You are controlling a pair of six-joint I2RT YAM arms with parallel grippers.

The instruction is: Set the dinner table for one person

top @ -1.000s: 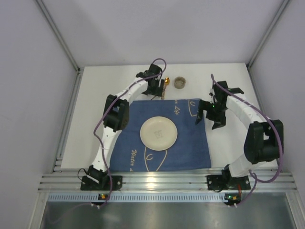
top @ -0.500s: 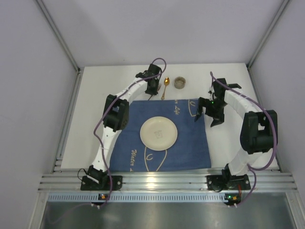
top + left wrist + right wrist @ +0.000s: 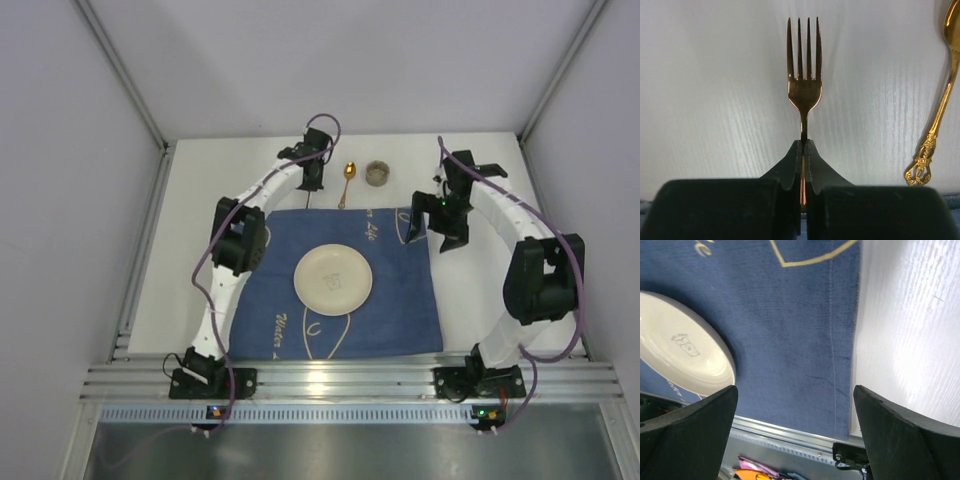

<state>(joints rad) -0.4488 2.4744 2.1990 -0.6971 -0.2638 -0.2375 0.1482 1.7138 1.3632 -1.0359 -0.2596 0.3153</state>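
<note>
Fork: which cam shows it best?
Left wrist: the gold fork sits centre frame, tines clear, handle pinched in the left tool. Top external shows at most a sliver by that tool; right wrist shows none of it.

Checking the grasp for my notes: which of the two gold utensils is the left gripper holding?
The fork: the left gripper is shut on its handle. The spoon lies free on the dinner table beside it.
</note>
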